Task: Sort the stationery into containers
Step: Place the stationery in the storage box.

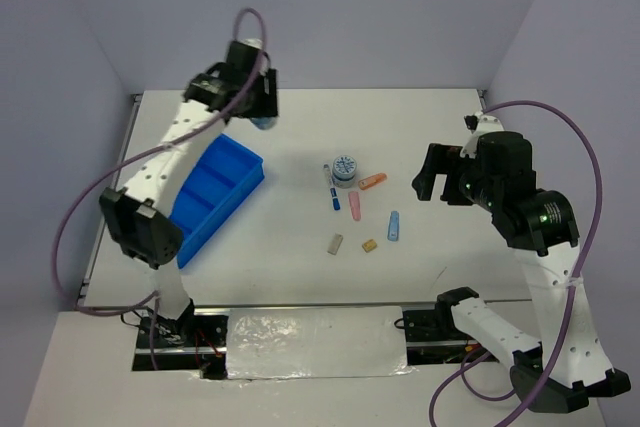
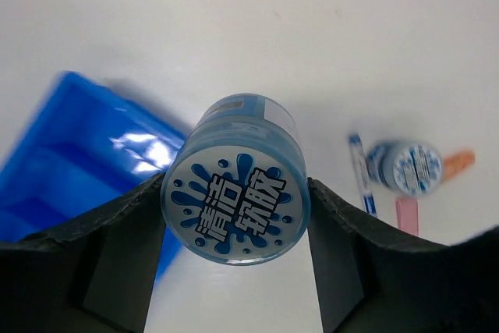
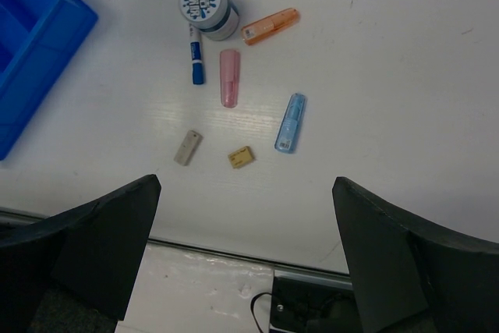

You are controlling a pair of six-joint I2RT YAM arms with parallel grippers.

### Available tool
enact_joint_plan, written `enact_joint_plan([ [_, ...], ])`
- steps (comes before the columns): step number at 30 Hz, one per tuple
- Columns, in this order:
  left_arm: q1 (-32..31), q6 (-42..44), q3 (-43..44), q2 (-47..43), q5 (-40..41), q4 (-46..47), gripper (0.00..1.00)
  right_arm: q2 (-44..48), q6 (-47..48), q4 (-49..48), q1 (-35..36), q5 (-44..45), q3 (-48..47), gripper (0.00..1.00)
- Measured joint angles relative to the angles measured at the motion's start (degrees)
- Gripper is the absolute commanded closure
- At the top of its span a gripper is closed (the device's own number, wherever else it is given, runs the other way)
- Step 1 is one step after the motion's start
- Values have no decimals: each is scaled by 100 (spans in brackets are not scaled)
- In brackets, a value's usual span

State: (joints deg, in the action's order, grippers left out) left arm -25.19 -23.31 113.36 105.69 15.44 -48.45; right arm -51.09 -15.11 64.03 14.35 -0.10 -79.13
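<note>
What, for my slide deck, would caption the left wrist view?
Left fingers clamp a blue-white splash-printed disc near the blue tray; pen and second disc lie beyond.

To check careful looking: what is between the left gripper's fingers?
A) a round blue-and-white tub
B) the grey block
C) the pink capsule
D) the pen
A: the left wrist view shows the round blue-and-white tub clamped between the fingers of the left gripper, above the table.

The round blue-white tub (image 2: 236, 201) carries the bold characters 清洁软胶 on its splash-patterned lid; the second tub (image 2: 411, 167) bears print too small to read.
</note>
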Motion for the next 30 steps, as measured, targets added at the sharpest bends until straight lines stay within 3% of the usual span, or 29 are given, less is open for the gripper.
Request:
enact_joint_plan([
  [4,1021,-66,52,-505,232,13,80,-26,-2,-9,2,-133,0,0],
  [9,1764,-7,-63,-116,247,-24,78,-103,-2,-9,4,-262,0,0],
  [13,1958,81,-111,424,59,-13,69,-122,-4,-9,7,-332,0,0],
  [19,2157,107,-435,562,-85,35,69,-70,-7,-4,15,-350,2,0],
  [27,2221,85,-1196,557,-245,396,61,94,-44,13,15,-339,116,0],
  [30,2221,81,-1381,557,-313,409,48,101,-55,-9,15,-341,210,0],
])
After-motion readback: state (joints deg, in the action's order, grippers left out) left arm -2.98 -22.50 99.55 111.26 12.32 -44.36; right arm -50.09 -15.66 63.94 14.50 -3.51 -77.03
